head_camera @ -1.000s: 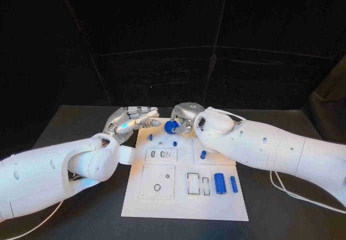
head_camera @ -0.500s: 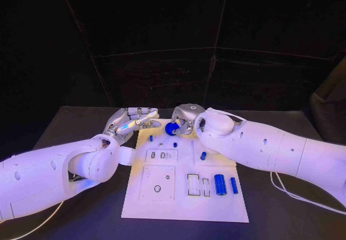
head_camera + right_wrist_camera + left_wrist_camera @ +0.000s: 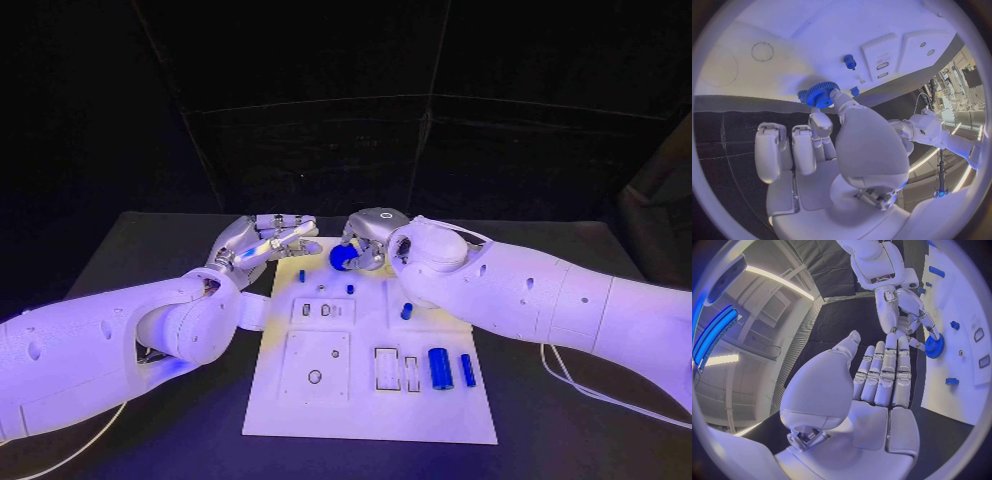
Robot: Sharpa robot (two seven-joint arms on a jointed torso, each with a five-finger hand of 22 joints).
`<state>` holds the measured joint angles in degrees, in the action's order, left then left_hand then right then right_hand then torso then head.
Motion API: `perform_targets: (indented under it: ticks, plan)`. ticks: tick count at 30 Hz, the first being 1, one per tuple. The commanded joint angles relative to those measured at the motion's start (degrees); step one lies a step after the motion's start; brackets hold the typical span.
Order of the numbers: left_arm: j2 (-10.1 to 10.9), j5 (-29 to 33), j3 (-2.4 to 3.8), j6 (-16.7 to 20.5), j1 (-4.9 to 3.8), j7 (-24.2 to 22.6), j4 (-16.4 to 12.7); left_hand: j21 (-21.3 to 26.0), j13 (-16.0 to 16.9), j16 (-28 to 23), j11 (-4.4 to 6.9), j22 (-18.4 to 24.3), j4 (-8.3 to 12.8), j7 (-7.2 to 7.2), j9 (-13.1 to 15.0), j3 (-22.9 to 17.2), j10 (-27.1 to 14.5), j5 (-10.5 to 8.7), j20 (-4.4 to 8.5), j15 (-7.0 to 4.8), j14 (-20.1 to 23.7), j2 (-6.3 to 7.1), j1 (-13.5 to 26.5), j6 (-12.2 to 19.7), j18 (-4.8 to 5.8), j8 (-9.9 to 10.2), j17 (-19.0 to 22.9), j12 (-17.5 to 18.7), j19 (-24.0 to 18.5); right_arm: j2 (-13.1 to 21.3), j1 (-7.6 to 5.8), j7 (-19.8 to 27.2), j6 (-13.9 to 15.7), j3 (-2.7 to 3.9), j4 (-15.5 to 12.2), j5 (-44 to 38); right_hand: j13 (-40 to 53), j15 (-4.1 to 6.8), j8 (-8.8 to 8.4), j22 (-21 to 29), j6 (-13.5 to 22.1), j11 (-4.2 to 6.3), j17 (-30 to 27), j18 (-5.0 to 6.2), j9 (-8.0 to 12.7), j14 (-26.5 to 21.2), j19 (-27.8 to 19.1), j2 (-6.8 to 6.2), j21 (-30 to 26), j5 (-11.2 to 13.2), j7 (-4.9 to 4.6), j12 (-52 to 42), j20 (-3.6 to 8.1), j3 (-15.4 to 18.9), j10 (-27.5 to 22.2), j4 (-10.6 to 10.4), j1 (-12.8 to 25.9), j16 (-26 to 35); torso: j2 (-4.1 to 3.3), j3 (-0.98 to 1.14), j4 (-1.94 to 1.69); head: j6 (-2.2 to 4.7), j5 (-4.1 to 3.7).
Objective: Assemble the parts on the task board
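A: What lies around on the black desk (image 3: 159, 250)?

B: The white rectangular task board (image 3: 433, 410) sits mid-desk; a thick blue cylinder (image 3: 440, 368) and a thinner blue pin (image 3: 467, 369) lie side by side near its right edge; small blue pegs (image 3: 349, 289) stand nearer its far end.

A: And the hands?

B: The right hand (image 3: 369, 236) pinches a blue toothed gear (image 3: 819, 93) over the board's far end; the left hand (image 3: 882, 377) is just beside it, fingers straight, holding nothing.

Board (image 3: 368, 415) 12 o'clock end: crowded by both hands (image 3: 260, 243) (image 3: 372, 235) and gear (image 3: 343, 256).
6 o'clock end: open, only low parts (image 3: 440, 368).
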<state>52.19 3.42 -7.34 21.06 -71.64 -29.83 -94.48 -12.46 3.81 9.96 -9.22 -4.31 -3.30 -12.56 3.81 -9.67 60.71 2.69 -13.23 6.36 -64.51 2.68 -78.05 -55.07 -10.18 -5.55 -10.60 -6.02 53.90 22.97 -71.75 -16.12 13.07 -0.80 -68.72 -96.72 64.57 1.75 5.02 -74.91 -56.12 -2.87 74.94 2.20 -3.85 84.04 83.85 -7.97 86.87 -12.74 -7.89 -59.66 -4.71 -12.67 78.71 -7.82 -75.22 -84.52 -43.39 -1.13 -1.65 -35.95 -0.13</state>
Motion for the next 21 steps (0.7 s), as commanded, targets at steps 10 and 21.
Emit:
perform_targets:
  ticks: [10,21]
  plan:
    - [0.0,-0.3,0.05,-0.5,-0.09,-0.3,0.0,0.3,-0.1,-0.4,-0.16,0.1,0.3,0.01,-0.1,0.0,0.3,0.15,-0.03,0.32,-0.2,-0.57,0.0,-0.3,-0.4,0.3,-0.1,0.3,0.4,0.6,-0.09,0.0,0.5,0.01,-1.0,-0.5,-0.1,-0.54,-0.5,-6.7,0.8,0.0,3.1,-0.28,-0.1,3.6,0.2,-0.26,-0.1,0.4,-0.1,0.4,-0.53,1.1,-0.4,-0.8,2.0,0.3,-0.02,0.04,0.0,-0.12,-0.06]
    - [0.0,-0.3,0.05,-0.5,-0.09,-0.2,0.1,0.3,-0.1,-0.4,-0.16,0.1,0.3,0.01,-0.1,0.0,0.3,0.15,-0.03,0.32,-0.2,-0.57,0.0,-0.3,-0.4,0.3,-0.1,0.3,0.4,0.8,-0.08,-0.3,1.3,0.01,-1.0,-0.4,-1.3,-0.79,-1.36,-6.2,2.4,-0.33,2.8,-0.17,0.1,3.5,-0.2,-0.64,-0.4,0.6,-0.49,2.2,-0.72,2.2,-1.3,-1.8,2.7,0.5,-0.04,0.04,-0.01,-0.06,-0.28]
